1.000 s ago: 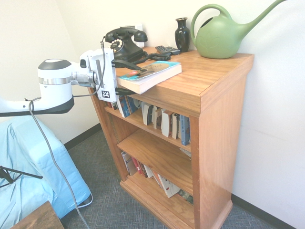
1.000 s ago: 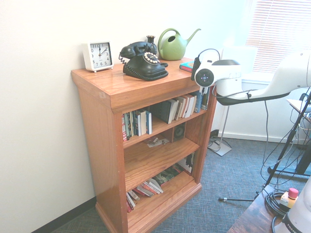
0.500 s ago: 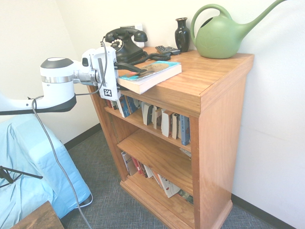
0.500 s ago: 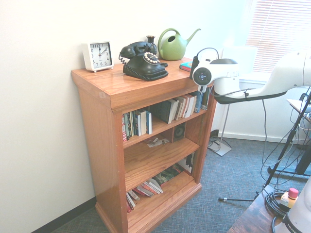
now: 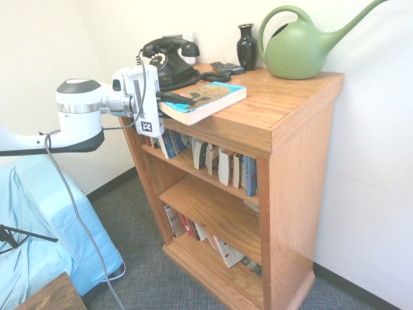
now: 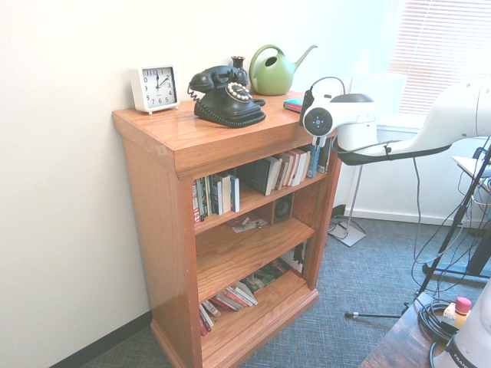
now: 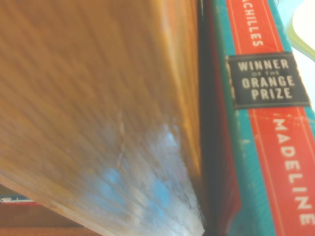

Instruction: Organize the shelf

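The shelf (image 5: 284, 110) is an orange-brown wooden bookcase with a wide flat top, also seen in the second exterior view (image 6: 192, 142). A teal and red paperback book (image 5: 206, 98) lies on that top and overhangs the front edge. My gripper (image 5: 169, 103) comes in level from the left and is shut on the book's overhanging end, with one dark finger on the cover and the other underneath. The wrist view shows the book's spine (image 7: 266, 123) next to the edge of the shelf top (image 7: 98, 98). In the second exterior view only a corner of the book (image 6: 294, 105) shows behind my wrist.
On the top stand a black rotary phone (image 5: 169, 58), a dark vase (image 5: 246, 46), a remote (image 5: 227, 67), a green watering can (image 5: 300, 45) and a white clock (image 6: 155, 88). Rows of books (image 5: 222, 165) sit on the upper and bottom boards. Blue-covered furniture (image 5: 39, 226) sits below the arm.
The jaws went from wide open around the book's end to shut on it. The arm edged slightly toward the shelf, and the book now lies a bit flatter.
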Controlling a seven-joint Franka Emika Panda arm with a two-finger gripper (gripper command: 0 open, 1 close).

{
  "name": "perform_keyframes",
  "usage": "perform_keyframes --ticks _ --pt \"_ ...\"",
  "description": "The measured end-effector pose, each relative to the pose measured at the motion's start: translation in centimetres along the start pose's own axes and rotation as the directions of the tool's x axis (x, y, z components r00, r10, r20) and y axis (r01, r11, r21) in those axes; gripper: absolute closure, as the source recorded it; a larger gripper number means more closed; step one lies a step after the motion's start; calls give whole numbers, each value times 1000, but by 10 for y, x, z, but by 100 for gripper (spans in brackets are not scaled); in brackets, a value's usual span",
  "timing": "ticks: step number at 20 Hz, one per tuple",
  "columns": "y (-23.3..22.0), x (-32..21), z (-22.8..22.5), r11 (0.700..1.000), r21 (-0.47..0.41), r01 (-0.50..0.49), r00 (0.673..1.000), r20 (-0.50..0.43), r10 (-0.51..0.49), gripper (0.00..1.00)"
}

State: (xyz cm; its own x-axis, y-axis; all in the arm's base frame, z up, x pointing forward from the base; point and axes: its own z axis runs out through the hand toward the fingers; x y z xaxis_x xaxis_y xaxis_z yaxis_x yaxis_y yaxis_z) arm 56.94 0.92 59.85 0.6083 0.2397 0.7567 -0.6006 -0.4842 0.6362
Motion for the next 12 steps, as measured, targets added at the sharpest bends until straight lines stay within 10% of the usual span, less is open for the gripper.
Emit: perform_keyframes --ticks 12 --pt "64 18 -19 986 -15 -168 985 44 169 100"
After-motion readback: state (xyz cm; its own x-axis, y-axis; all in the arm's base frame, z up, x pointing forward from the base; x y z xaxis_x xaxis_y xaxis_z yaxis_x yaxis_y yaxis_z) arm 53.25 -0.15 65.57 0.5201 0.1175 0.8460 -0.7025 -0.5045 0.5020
